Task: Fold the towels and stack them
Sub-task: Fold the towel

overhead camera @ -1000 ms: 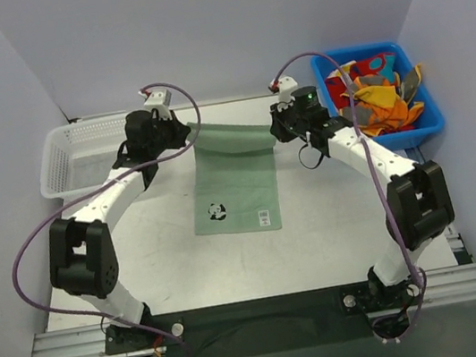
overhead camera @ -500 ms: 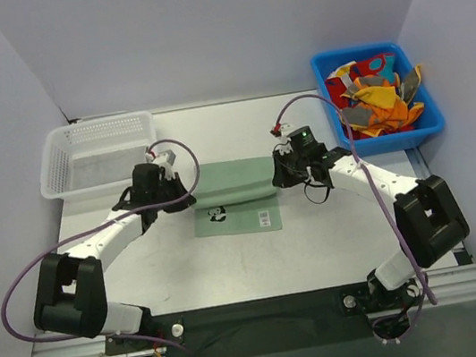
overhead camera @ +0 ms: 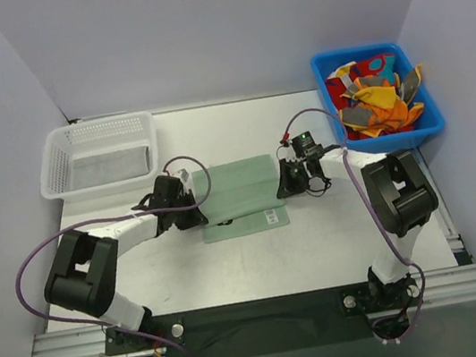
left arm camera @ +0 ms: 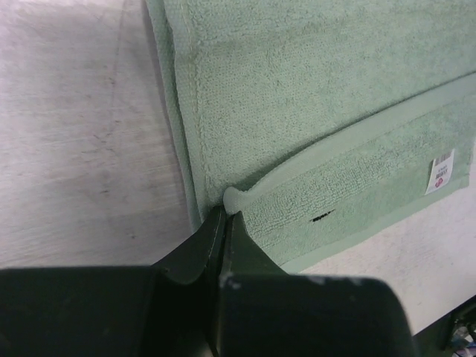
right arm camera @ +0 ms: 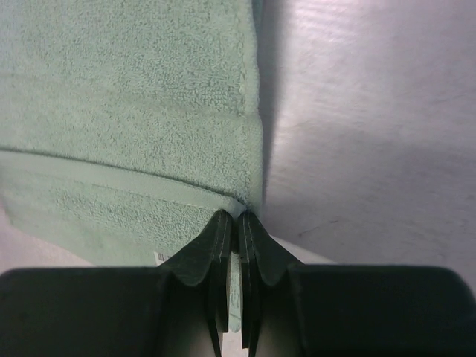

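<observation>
A pale green towel (overhead camera: pixel 238 193) lies in the middle of the table, its upper layer folded toward me over the lower one. A strip of the lower layer with a white label (overhead camera: pixel 270 217) still shows along the near edge. My left gripper (overhead camera: pixel 192 211) is low at the towel's left side, shut on the corner of the folded layer (left arm camera: pixel 232 199). My right gripper (overhead camera: pixel 289 179) is at the right side, shut on the other corner (right arm camera: pixel 239 210). More towels (overhead camera: pixel 378 102), orange, red and grey, lie heaped in the blue bin.
The blue bin (overhead camera: pixel 430 126) stands at the back right. At the back left, a white mesh basket (overhead camera: pixel 56 162) holds a flat grey cloth (overhead camera: pixel 111 167). Both arms lie low across the table on either side of the green towel.
Both grippers have carried the towel's far edge toward me and down. The towel has gone from spread out to folded over, and the panda print is now mostly covered.
</observation>
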{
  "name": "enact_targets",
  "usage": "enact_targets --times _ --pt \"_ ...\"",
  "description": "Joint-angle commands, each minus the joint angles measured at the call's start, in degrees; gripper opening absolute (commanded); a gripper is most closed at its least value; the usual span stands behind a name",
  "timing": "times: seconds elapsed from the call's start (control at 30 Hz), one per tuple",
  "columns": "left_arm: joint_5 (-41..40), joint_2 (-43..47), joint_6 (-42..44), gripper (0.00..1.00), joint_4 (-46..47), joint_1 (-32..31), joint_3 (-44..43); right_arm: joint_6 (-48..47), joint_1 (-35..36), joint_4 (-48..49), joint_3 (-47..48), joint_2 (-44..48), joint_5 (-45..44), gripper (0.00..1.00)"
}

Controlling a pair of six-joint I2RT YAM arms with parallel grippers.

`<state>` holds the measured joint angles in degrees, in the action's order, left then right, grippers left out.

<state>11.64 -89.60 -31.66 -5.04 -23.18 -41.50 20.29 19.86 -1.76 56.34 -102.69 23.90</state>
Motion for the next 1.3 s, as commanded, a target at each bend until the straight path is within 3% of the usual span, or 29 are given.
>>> enact_targets --times 0.0,0.43,0.87,1.03,1.27 --pt "-2.05 -0.4 -5.33 0.0 3.27 -0.99 1.76 -3.32 -2.01 -4.92 1.93 -1.63 -5.96 0.0" --pt "-4.26 3.91 -1.74 0.0 5.13 -1.87 0.55 -6.67 -2.02 -6.24 0.0 7.76 -8.34 0.0" --pt "-8.04 10.41 3.36 0.0 -6.12 -1.87 -7.11 -5.0 -0.09 -8.34 0.79 17.26 -9.31 0.0" --pt "-7.86 12.0 2.92 0.0 -6.65 -2.05 -4.65 -3.51 1.15 -9.23 -0.87 17.53 -9.48 0.0" --pt "-4.17 6.39 2.22 0.0 -4.99 -3.45 -0.52 -2.1 1.15 -9.67 -4.04 11.91 -11.16 0.0"
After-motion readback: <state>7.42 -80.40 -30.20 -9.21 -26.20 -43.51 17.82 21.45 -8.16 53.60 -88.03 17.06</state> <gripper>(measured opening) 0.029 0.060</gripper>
